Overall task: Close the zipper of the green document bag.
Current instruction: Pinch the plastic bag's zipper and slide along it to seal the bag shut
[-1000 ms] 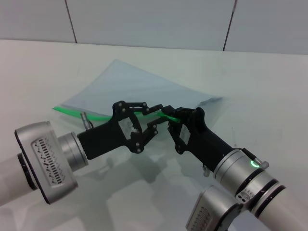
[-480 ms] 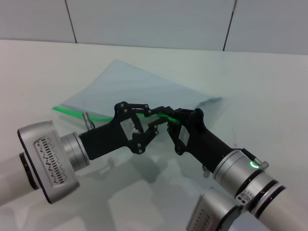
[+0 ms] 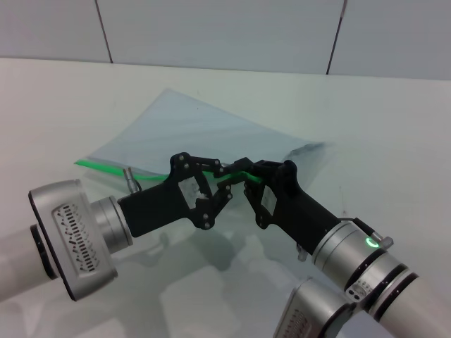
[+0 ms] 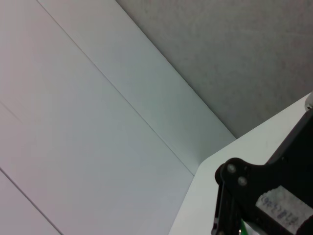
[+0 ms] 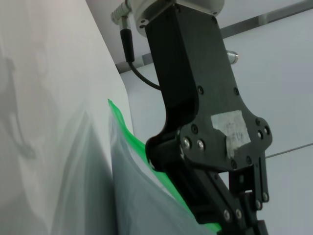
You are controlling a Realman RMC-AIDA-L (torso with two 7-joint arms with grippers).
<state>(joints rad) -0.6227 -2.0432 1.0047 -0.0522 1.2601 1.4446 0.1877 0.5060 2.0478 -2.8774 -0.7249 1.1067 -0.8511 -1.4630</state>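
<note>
The green document bag [image 3: 190, 130] is a translucent pale blue-grey pouch lying flat on the white table [image 3: 63, 98], with its near edge lifted. The bright green zipper [image 3: 106, 167] runs along that near edge. My left gripper [image 3: 227, 171] comes in from the left and is shut on the zipper near the middle of the edge. Just to its right, almost touching, my right gripper [image 3: 248, 180] is shut on the same green edge of the bag. The slider is hidden between the fingers. In the right wrist view the left gripper [image 5: 215, 215] pinches the zipper [image 5: 128, 136] above the bag [image 5: 122, 196].
A grey panelled wall [image 3: 225, 32] stands behind the table. The bag's far right corner [image 3: 310, 149] is puckered. The left wrist view shows wall panels [image 4: 98, 122] and a black gripper part [image 4: 264, 196] with a white label.
My left gripper has closed on the zipper. The zipper's left end has sunk slightly. The right gripper has barely moved.
</note>
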